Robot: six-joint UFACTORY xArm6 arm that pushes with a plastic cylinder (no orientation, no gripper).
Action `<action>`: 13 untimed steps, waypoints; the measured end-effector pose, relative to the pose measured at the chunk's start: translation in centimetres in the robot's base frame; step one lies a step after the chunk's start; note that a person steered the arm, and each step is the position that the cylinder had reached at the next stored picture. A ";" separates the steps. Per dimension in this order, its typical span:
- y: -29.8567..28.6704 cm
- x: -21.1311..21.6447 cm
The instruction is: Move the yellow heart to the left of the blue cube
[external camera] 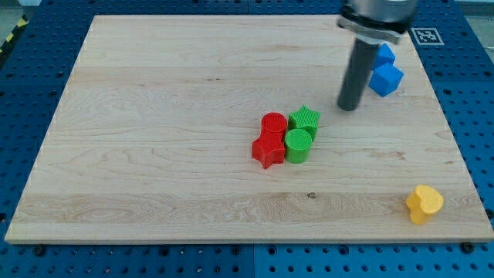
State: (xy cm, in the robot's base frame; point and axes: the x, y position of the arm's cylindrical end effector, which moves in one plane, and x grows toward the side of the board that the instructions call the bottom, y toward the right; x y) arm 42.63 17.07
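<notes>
My tip [350,106] rested on the wooden desk [154,116] near the view's top right, just to the view's left of the blue cube [386,79], with a second blue block [384,54] partly hidden behind the rod above that cube; there was no pincer on this arm, only the rod, so nothing was held. The yellow heart [424,203] lay well apart from them, near the desk's bottom right corner; in the middle sat a tight cluster, a red cylinder [273,123] and red star [267,150] touching a green star [306,119] and green cylinder [298,144].
</notes>
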 end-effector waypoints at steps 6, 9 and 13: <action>2.9 19.1; 7.9 19.2; 5.4 19.0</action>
State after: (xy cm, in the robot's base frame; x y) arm 61.65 22.42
